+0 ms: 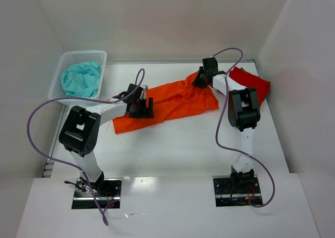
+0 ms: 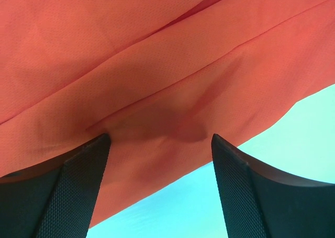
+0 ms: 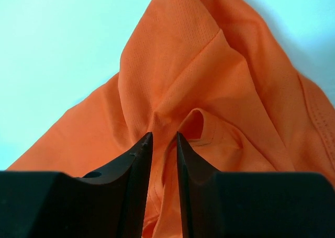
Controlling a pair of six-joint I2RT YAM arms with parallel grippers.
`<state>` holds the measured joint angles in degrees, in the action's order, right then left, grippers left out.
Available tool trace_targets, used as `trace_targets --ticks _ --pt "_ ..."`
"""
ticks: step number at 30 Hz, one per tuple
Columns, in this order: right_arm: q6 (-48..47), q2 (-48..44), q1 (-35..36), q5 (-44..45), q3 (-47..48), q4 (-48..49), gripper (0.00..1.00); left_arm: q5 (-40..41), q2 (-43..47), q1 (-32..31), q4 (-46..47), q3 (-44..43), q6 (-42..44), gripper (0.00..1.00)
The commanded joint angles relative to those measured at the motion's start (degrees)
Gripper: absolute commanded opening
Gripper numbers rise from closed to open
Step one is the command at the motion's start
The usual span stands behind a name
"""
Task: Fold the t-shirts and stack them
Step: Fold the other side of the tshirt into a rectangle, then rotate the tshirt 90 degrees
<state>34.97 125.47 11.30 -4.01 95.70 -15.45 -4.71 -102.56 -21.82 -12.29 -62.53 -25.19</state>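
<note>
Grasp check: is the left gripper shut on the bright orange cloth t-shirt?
No, the left gripper stands wide open over the bright orange cloth t-shirt.

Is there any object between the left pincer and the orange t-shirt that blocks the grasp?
Nothing visible stands between them. The left pincer hangs open right over the orange t-shirt, with only that cloth in its gap. The right pincer is slightly open at the same shirt's other end.

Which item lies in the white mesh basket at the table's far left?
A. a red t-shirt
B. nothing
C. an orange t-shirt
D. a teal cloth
D: a crumpled teal cloth fills the basket, while the orange t-shirt lies outside it.
</note>
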Motion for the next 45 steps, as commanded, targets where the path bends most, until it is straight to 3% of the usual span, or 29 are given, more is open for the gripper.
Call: trace_targets --ticks 1,8,10,12,17,18,25,28,35,45 --pt "0.7 -0.8 0.9 -0.3 3.2 1.8 0.32 3.5 1.2 0.1 -3.8 -5.3 3.5 0.86" --pt "-1.4 -15.6 0.9 4.8 -3.2 1.8 0.53 5.1 6.0 1.4 -5.2 -11.0 10.6 0.96" --pt "-1.4 -18.9 0.9 4.8 -6.0 2.0 0.52 7.2 7.3 2.0 -4.5 -11.4 13.4 0.99" --pt "-1.4 -22.0 0.9 4.1 -9.4 2.4 0.47 8.9 7.3 2.0 -4.1 -11.4 18.2 1.0" --pt "0.1 -24.7 0.9 2.7 -17.0 1.9 0.09 12.3 6.8 2.0 -4.7 -10.1 26.3 1.0" --pt "0.6 -25.1 0.9 2.3 -19.1 2.3 0.06 12.4 6.8 2.0 -4.5 -9.5 26.9 1.0" --pt "0.6 -21.2 1.5 0.9 -23.7 3.1 0.02 11.2 6.1 2.0 -2.6 -6.6 31.2 1.0" --pt "0.6 -18.2 2.1 -0.2 -22.5 4.2 0.02 7.0 4.9 2.7 -2.6 -6.6 33.4 1.0" --pt "0.1 -9.8 3.8 -1.4 -13.7 4.2 0.03 2.0 1.5 4.7 -5.1 -7.8 37.1 1.0" --pt "1.2 -1.6 5.0 -3.1 -2.4 2.7 0.06 1.4 -2.5 6.4 -7.4 -8.3 38.7 1.0"
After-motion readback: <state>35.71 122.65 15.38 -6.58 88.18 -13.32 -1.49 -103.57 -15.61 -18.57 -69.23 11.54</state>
